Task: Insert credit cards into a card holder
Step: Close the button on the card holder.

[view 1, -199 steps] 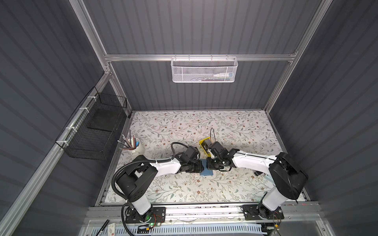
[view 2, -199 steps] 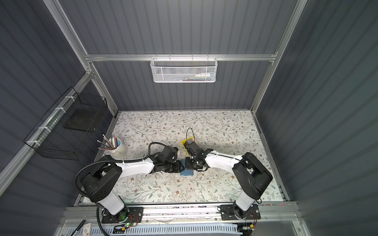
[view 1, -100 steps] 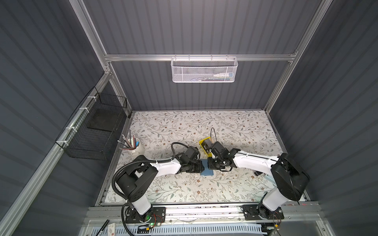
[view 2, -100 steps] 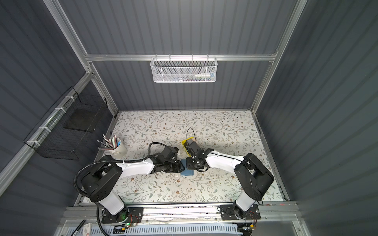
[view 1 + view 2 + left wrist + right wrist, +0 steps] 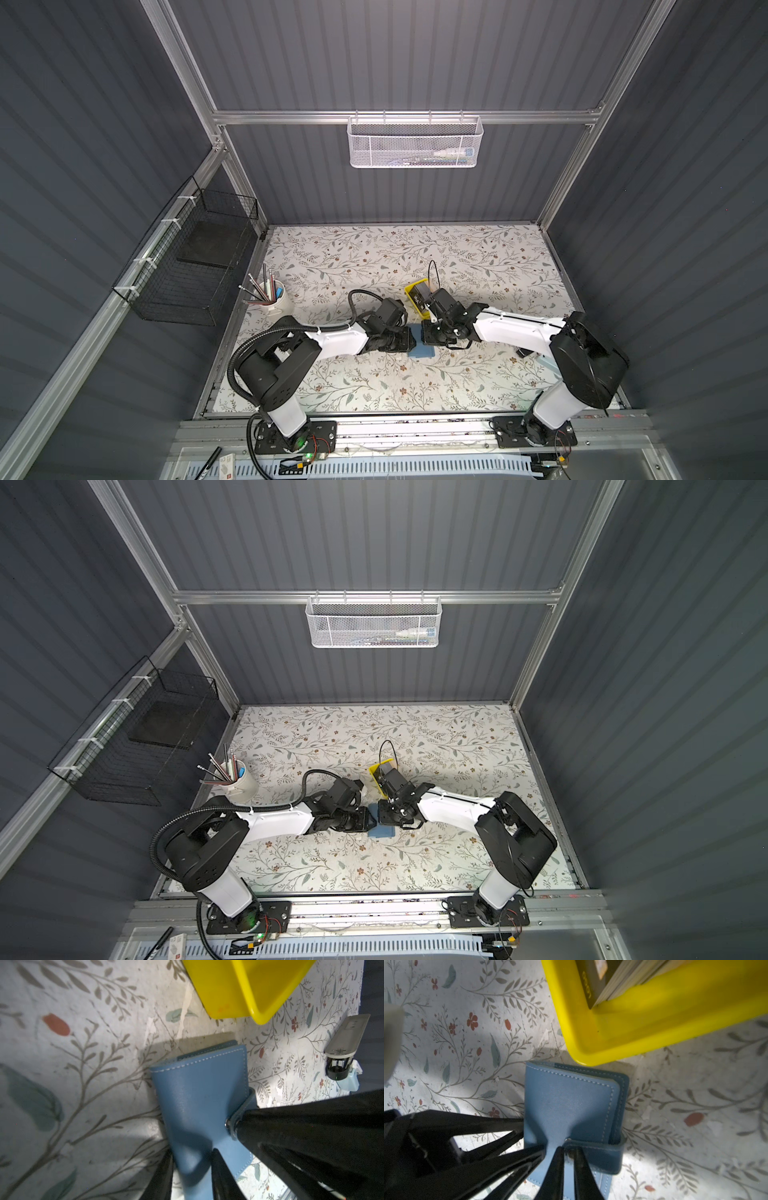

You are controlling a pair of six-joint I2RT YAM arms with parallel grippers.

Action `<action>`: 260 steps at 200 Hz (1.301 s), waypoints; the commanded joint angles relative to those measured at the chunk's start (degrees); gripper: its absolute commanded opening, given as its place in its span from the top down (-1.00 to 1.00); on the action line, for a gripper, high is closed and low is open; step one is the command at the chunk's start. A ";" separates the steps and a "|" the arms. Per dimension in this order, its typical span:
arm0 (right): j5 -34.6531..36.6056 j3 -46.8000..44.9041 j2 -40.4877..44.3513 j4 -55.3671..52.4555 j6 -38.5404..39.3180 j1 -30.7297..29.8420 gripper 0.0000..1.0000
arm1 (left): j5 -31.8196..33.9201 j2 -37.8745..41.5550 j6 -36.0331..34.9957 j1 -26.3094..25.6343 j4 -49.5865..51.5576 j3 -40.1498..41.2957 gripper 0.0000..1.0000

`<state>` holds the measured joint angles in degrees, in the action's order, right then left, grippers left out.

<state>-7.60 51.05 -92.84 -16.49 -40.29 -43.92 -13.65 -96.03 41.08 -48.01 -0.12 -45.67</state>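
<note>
Right wrist view, item one: the card holder. You had it lying closed and flat on the floral table, just beside a corner of the yellow tray. In both top views the card holder sat between your two arms, toward the front of the table.

Finish: mid-blue, smooth and leather-like, with pale stitching along the borders and rounded corners. A darker blue back cover showed past the front one.

Fastening: a snap strap wrapped round one edge onto the front cover and ended at a small metal stud.

Item two: your right gripper. Its fingers were drawn narrow and pinched the strap's end at the stud.

Item three: your left gripper. Its fingers were set part-way apart and clamped the holder's side facing that arm, one finger over the cover.

Item four: the credit cards. They stood as a stack on edge inside the tray, dark-faced and pale-edged, the front one lettered LOGO.
</note>
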 commanded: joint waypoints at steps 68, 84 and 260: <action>2.73 -2.20 3.45 -2.01 0.38 -0.18 0.66 | 0.63 -0.84 0.61 -0.64 0.15 0.63 0.36; 2.28 -3.42 4.36 -0.90 0.31 -0.12 0.66 | 0.64 -0.56 0.45 -0.62 0.00 0.73 0.36; 1.48 -9.82 7.30 7.65 -1.63 0.40 0.68 | 2.79 3.04 -2.06 -1.05 -2.95 3.57 0.32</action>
<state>-6.24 41.98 -85.54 -9.34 -41.56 -43.83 -11.62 -94.21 40.62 -48.47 -2.92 -42.92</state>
